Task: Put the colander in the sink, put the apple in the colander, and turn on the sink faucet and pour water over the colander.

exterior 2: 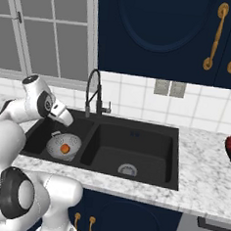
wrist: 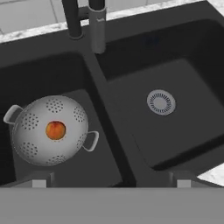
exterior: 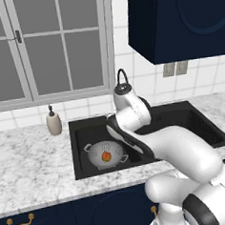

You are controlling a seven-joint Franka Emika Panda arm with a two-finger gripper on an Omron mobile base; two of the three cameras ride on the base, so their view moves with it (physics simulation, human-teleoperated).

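1. Sitting in the left basin of the sink is one colander, with one apple inside it.
2. Two basins show; the right one has a round silver drain.
3. One faucet stands behind the divider between the basins.
4. One soap bottle stands on the tabletop left of the sink.
5. No writing can be read.
6. The jaws hover wide open above the sink, holding nothing.
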